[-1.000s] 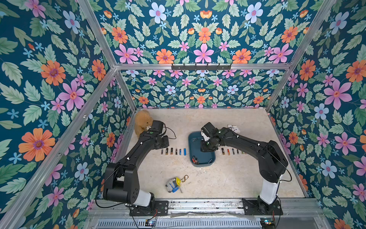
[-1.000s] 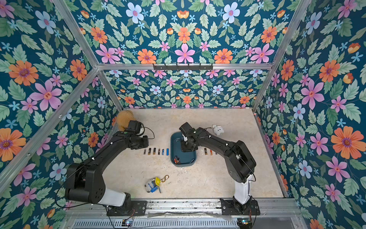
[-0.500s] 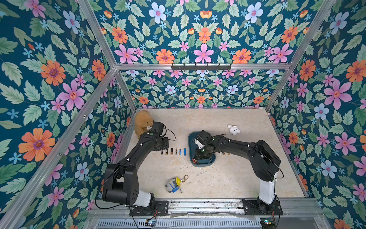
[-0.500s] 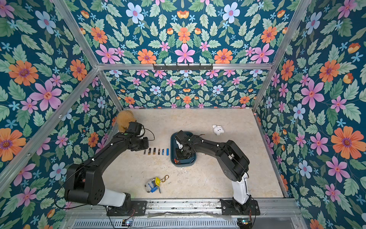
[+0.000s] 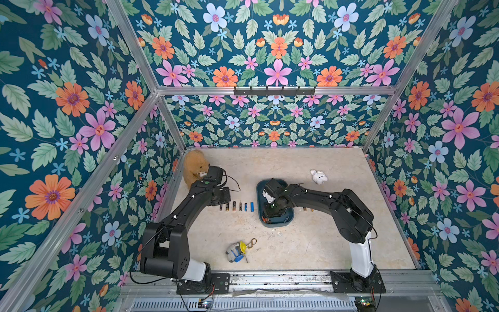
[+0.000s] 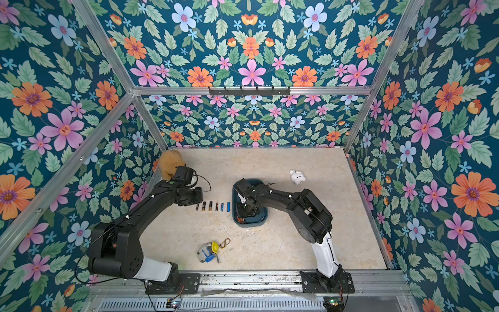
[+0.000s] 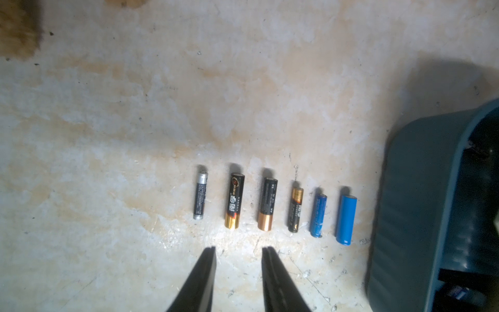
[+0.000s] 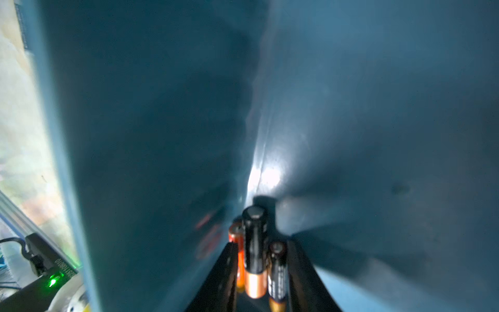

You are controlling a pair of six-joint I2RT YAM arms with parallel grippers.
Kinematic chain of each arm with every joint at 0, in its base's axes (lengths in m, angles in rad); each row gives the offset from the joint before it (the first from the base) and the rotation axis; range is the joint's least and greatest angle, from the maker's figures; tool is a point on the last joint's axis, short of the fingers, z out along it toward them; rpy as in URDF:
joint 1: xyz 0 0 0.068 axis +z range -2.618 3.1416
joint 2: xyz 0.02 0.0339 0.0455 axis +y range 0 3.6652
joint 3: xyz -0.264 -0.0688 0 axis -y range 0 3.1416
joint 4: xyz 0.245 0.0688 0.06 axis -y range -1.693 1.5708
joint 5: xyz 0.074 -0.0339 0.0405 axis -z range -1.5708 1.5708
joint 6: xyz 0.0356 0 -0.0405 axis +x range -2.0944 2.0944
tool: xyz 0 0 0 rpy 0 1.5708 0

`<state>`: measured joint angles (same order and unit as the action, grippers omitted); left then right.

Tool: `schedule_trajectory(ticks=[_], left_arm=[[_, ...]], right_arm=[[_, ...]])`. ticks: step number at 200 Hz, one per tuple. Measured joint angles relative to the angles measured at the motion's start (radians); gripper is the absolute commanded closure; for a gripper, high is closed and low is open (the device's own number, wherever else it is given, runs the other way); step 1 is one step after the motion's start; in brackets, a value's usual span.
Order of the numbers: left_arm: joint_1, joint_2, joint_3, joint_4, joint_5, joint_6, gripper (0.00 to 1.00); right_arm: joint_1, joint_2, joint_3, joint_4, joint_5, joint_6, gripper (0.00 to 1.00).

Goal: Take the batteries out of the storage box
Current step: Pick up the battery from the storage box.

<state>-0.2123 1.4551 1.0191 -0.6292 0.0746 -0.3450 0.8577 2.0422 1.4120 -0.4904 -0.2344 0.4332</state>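
The storage box is a dark teal tray at mid-table. My right gripper reaches down inside the box's near end. It stands open, and three batteries, one orange, two black with copper, lie between its fingers. Several more batteries lie in a row on the table left of the box. My left gripper hovers open just short of that row, with nothing between its fingers. Several small batteries lie right of the box.
A brown teddy bear sits at the far left, close behind my left wrist. A small white plush lies beyond the box to the right. A keychain toy lies near the front edge. Patterned walls enclose the table.
My right gripper has swung from the box's right edge leftward and down into its near end, around the batteries there. The left arm has not moved.
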Motion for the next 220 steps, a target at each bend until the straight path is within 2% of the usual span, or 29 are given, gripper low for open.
schedule_trajectory(ticks=[80, 181, 220], left_arm=[[-0.002, 0.003, -0.014, 0.002, 0.000, 0.003, 0.65], [-0.015, 0.019, 0.005, 0.008, 0.001, 0.003, 0.65], [-0.017, 0.014, 0.000, 0.008, 0.002, 0.003, 0.65]], right_arm=[[0.002, 0.019, 0.036, -0.041, 0.125, -0.035, 0.65], [0.000, 0.031, 0.056, -0.074, 0.163, -0.047, 0.82], [-0.024, 0.032, 0.077, -0.104, 0.163, -0.053, 0.83]])
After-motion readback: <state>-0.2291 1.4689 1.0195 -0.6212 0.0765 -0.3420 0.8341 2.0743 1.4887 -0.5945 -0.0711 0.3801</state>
